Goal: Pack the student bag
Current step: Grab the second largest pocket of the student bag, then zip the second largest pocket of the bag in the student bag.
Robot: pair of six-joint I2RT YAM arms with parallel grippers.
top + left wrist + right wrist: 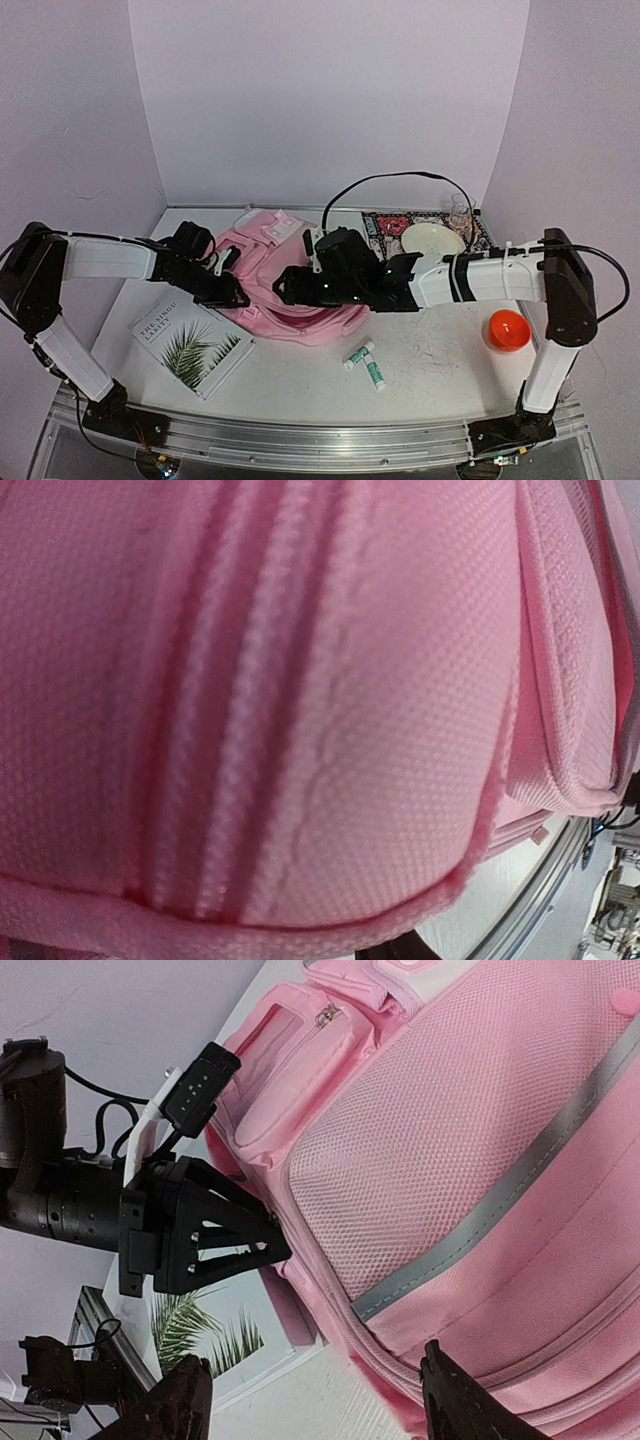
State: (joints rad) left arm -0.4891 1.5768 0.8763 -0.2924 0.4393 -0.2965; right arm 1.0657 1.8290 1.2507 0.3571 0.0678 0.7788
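The pink student bag (262, 268) lies flat at the middle of the white tabletop (440, 365), between my two arms. My right end effector (320, 1405) hovers over its mesh front panel, fingers spread wide apart. My left end effector (250, 1245) sits against the bag's left edge; I cannot tell whether it grips the fabric. A palm-leaf book (190, 345) lies just beside the bag.

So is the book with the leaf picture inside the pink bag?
No, the leaf-picture book lies flat on the table, outside the pink bag.
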